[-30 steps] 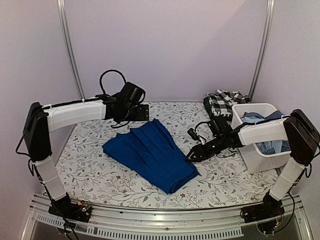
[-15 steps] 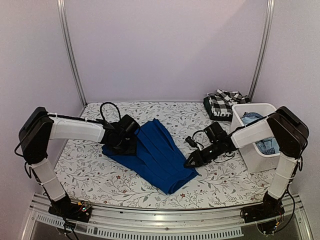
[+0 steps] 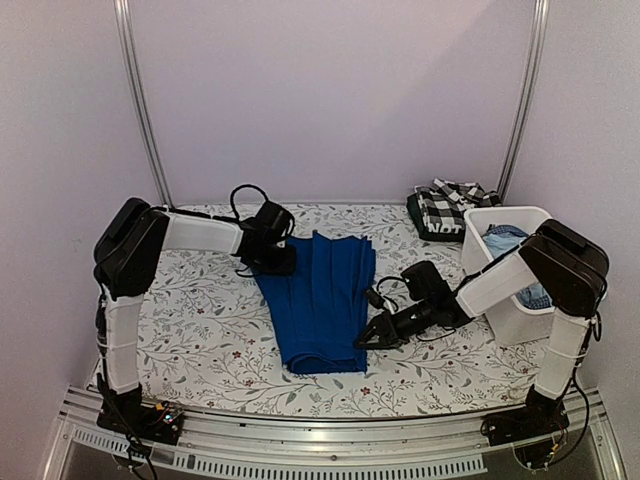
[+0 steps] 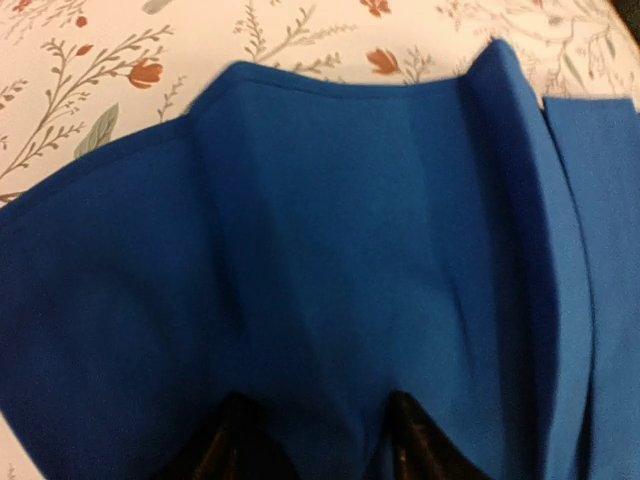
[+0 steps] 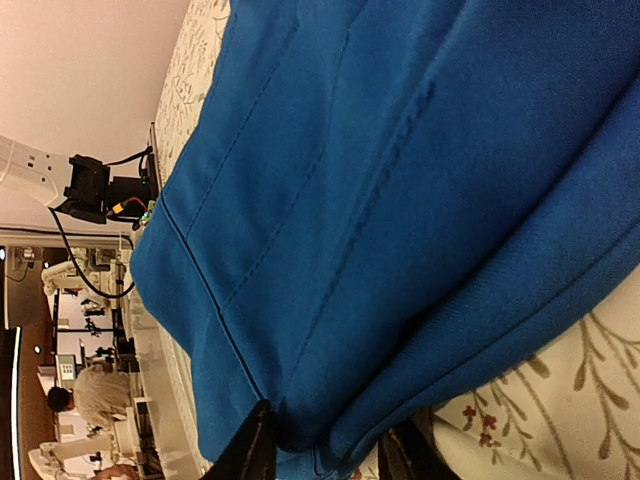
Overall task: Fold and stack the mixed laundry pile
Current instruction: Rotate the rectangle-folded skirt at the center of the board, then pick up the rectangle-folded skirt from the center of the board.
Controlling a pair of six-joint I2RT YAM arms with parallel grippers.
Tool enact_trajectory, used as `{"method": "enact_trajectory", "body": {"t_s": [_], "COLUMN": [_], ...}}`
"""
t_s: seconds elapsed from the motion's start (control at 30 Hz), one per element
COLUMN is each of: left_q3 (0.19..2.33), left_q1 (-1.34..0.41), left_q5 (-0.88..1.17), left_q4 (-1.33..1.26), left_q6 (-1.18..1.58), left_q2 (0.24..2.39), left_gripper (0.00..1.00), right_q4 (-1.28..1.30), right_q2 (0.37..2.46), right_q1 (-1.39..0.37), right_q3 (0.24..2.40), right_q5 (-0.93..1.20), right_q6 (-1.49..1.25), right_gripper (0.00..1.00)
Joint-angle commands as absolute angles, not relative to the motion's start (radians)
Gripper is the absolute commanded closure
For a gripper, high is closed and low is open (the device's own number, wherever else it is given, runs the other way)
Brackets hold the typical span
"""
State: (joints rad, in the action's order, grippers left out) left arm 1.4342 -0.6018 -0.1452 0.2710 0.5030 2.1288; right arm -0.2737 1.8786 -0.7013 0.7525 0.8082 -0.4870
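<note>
- The royal blue garment [image 3: 322, 300] lies out of the pile in the middle of the table [image 3: 190, 320], long axis running from the far side to the near edge, with lengthwise creases along it
- It looks to be laid out for folding, not yet a neat finished packet: the near end is bunched and the right side rides up in a ridge
- The left claw [image 3: 272, 257] sits at the garment's far-left corner; in the left wrist view the blue cloth runs in between its fingers [image 4: 232, 452], so I judge it clamped on that corner
- The right claw [image 3: 372, 337] is low at the near-right edge; the right wrist view shows the doubled hem gathered between its fingers [image 5: 256, 440], so it too looks clamped on the cloth
- A folded stack shows at the far right of the table, so by my reading the task is past its first garment
- Left to do: a pale blue garment [image 3: 503, 240] sits in the white tub [image 3: 512, 325] at the right
- A black-and-white plaid garment [image 3: 440, 207] lies folded in the stack by the tub at the far right
- Whether more cloth lies deeper in the tub I cannot tell
</note>
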Motion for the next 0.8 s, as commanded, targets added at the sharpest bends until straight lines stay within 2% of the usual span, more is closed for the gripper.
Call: {"method": "enact_trajectory", "body": {"t_s": [0.0, 0.13, 0.2, 0.33, 0.47, 0.77], "left_q3": [1.458, 1.234, 1.119, 0.943, 0.829, 0.737], "left_q1": [-0.585, -0.593, -0.613, -0.73, -0.942, -1.282], "left_q5": [-0.089, -0.085, -0.079, -0.156, -0.282, -0.432], "left_q4": [0.223, 0.104, 0.048, 0.017, 0.028, 0.131], "left_q6": [0.341, 0.257, 0.224, 0.15, 0.093, 0.046], "left_q2": [2.071, 1.792, 1.663, 1.473, 1.383, 1.409], "left_gripper": [0.4, 0.08, 0.01, 0.0, 0.0, 0.0], "right_q4": [-0.278, -0.135, -0.047, 0.068, 0.079, 0.084], "right_q2": [1.835, 1.668, 1.591, 1.597, 1.718, 1.983], "right_q1": [-0.708, -0.646, -0.63, -0.618, -0.621, -0.72], "right_q3": [0.736, 0.752, 0.801, 0.953, 1.118, 1.332], "right_q5": [0.822, 0.78, 0.728, 0.673, 0.757, 0.896], "right_q6": [-0.557, -0.463, -0.402, -0.282, -0.251, -0.221], "right_gripper": [0.62, 0.53, 0.51, 0.5, 0.53, 0.55]}}
